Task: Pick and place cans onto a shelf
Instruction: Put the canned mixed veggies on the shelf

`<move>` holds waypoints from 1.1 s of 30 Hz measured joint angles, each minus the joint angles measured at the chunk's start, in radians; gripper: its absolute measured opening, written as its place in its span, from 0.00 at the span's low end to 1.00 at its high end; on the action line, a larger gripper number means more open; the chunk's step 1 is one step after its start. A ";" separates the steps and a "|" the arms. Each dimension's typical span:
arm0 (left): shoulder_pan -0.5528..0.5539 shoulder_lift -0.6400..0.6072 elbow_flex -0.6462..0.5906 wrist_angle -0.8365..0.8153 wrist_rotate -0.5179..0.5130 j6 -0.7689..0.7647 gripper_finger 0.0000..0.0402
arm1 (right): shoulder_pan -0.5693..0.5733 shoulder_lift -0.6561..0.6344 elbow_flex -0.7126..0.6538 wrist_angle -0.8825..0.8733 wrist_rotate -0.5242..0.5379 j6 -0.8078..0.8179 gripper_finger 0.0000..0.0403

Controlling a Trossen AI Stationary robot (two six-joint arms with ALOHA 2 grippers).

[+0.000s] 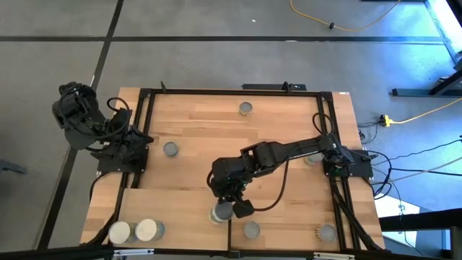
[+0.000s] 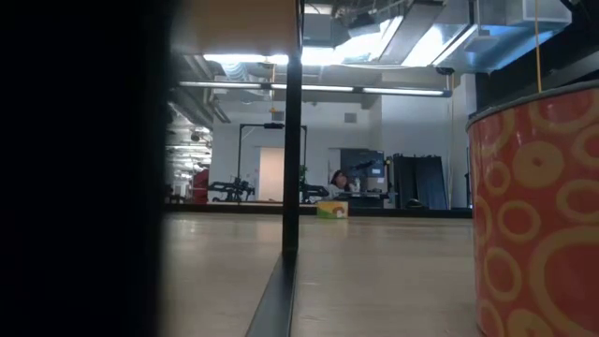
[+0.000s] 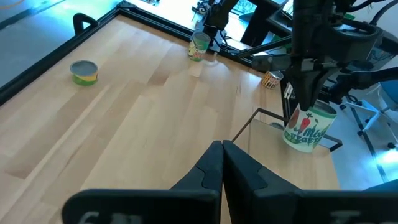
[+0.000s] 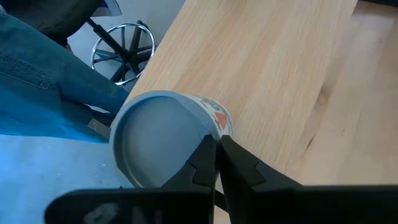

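Right gripper (image 1: 225,204) points down at a slant; left gripper (image 3: 222,163) shut, waiting.

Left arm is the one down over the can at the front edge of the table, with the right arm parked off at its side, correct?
Not quite: it is the right gripper over that can at the front edge. The left gripper is shut and parked at the table's left side. The high view shows this; the rest stands once the arms are swapped.

left arm (image 1: 90,123): matte black, bulky jointed housings, black cable loops at the base
right arm (image 1: 289,153): black, slim links, cable trailing
right tool (image 1: 229,201): two dark tapered fingers
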State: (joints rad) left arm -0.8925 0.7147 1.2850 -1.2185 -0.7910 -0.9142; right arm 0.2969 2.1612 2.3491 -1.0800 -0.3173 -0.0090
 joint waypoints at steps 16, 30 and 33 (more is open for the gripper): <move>0.000 0.000 0.000 0.000 0.000 0.000 0.00 | 0.000 0.000 0.000 0.018 0.000 -0.026 0.07; 0.000 0.000 0.000 0.000 0.000 -0.001 0.00 | 0.000 0.000 0.000 0.025 -0.017 -0.049 0.04; 0.000 0.000 0.000 0.000 0.000 -0.002 0.00 | 0.000 0.000 0.000 0.026 -0.017 -0.049 0.08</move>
State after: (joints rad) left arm -0.8925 0.7147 1.2850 -1.2182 -0.7906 -0.9157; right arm 0.2966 2.1609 2.3493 -1.0544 -0.3347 -0.0578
